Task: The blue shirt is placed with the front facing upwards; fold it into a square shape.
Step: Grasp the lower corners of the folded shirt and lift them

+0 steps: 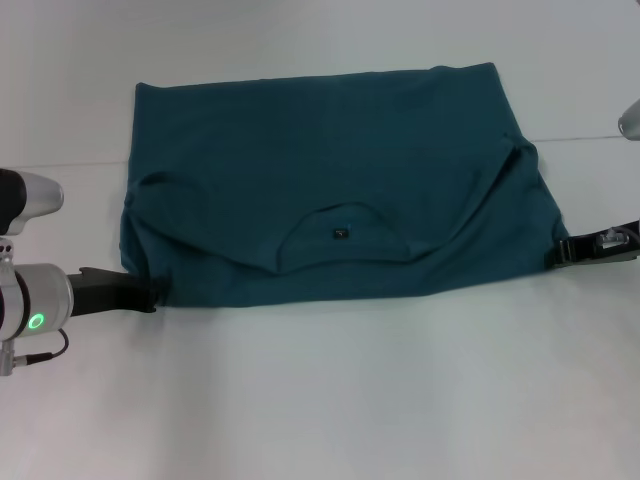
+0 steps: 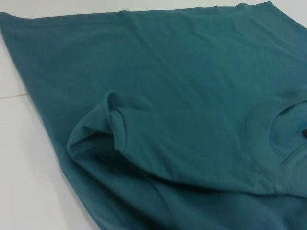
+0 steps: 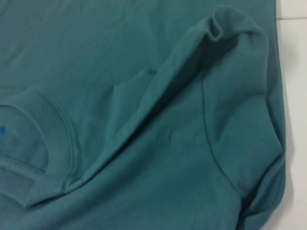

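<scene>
- As the left claw (image 1: 150,296) sits low on the table (image 1: 320,400) at the shirt's near left corner, its dark tip touches the cloth edge; whether it is spread or pinching the fabric, I cannot tell.
- The right claw (image 1: 560,252) lies at the shirt's right edge, its black tip against the cloth there; again I cannot tell how far it is open.
- Between the two claws lies the blue shirt (image 1: 330,190), in the middle of the table toward the far edge.
- Its collar (image 1: 340,235) and dark tag sit near the near edge, and cloth is doubled over at both shoulders, with a bunched sleeve fold on each side.
- Judged from this, the sleeves seem tucked in and one lengthwise fold seems made; the shape is a wide rectangle, not yet a square.
- Left to do, probably: smooth the puckers and fold across once more.
</scene>
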Tool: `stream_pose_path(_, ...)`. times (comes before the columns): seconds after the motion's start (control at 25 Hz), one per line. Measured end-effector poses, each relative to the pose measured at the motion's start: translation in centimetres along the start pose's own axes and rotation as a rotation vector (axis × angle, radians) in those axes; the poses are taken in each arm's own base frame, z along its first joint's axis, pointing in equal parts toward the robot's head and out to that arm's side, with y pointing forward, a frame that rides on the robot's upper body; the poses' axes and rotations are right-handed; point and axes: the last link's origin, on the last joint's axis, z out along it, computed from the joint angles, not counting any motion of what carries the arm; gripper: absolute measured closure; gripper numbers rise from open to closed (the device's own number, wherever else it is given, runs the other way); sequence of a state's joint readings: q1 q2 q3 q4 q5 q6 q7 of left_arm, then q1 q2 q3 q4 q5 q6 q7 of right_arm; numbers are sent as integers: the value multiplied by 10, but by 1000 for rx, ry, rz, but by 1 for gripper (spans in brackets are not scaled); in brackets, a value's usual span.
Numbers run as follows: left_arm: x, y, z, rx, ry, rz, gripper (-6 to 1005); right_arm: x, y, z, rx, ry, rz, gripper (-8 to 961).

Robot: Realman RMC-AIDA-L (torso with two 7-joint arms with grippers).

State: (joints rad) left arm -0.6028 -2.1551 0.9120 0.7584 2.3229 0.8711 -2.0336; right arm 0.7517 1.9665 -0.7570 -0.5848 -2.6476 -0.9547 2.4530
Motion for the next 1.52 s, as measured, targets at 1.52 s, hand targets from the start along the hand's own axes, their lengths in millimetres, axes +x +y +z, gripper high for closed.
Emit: stream_pose_path(1.52, 104, -16, -33, -36, 86, 53, 993, -100, 2, -90, -31, -262, -46, 929)
